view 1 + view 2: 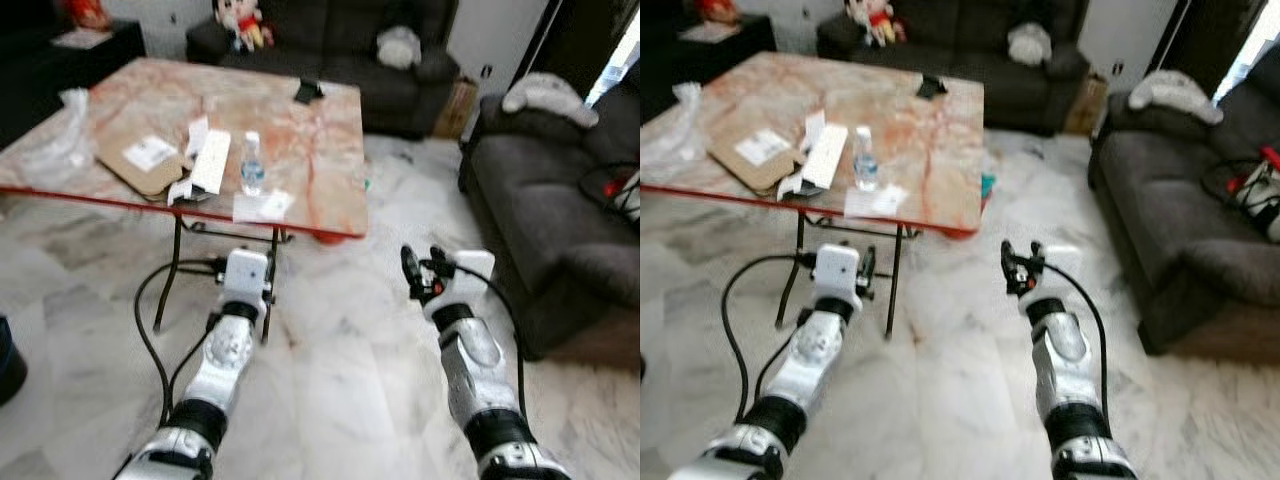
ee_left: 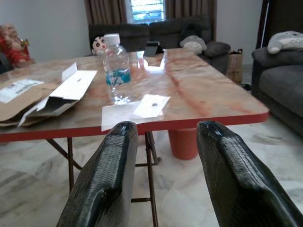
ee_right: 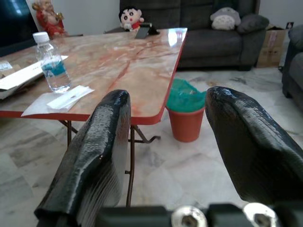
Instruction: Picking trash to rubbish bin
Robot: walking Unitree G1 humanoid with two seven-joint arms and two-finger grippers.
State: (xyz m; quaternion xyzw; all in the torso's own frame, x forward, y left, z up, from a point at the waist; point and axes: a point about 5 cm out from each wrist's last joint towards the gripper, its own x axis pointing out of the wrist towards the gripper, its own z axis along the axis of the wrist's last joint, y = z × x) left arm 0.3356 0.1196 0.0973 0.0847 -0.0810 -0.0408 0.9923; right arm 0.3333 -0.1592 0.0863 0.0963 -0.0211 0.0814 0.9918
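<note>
Marbled pink-and-cream folding desk (image 1: 330, 150) with its red edge fills the upper left of the head view, and it is the biggest hazard: its thin black metal legs (image 1: 172, 268) stand just ahead of my left arm, so a careless step could knock the frame and send everything sliding.

Beside it, seen past the desk's edge in the right wrist view, sits the orange plastic rubbish bin with a green liner (image 3: 186, 113). It stands on the floor by the near right corner, so I judge any carry must go round that corner, where a dangling piece could catch.

On the desk, left of centre, lie a flat brown cardboard mailer (image 1: 140, 160) and an opened white carton (image 1: 205, 162). The clear plastic water bottle with a blue label (image 1: 252, 165) stands upright beside them; being tall and light, it would likely tip if my fingers brushed it.

Nearest the edge lies a white paper sheet with a small wrapper on it (image 1: 262, 206), thin and flat, likely to slip from a pinch.

Both my left claw (image 2: 163, 156) and right claw (image 3: 165, 142) are spread wide and hold nothing.
</note>
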